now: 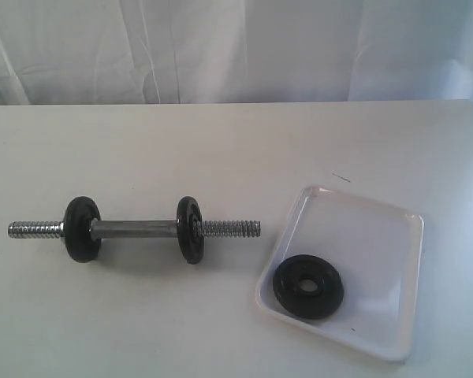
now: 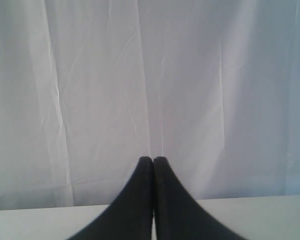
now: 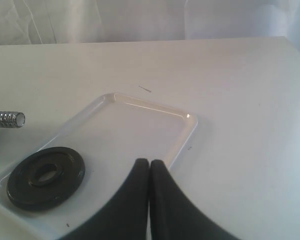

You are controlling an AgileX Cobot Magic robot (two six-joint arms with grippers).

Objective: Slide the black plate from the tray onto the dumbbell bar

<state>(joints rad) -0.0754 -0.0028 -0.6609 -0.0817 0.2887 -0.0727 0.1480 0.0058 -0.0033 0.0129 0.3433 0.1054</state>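
Item: plate, flat in tray, 7 o'clock corner; bar at tray's 9 o'clock, apart; left gripper, right gripper both pinched closed, empty; risk: flat plate likely skids on glossy tray, or hole misses threaded end.

The right gripper is holding its jaws pressed together near the tray. The black plate is lying flat inside it, near the edge facing the dumbbell bar, whose threaded end is showing outside the rim.
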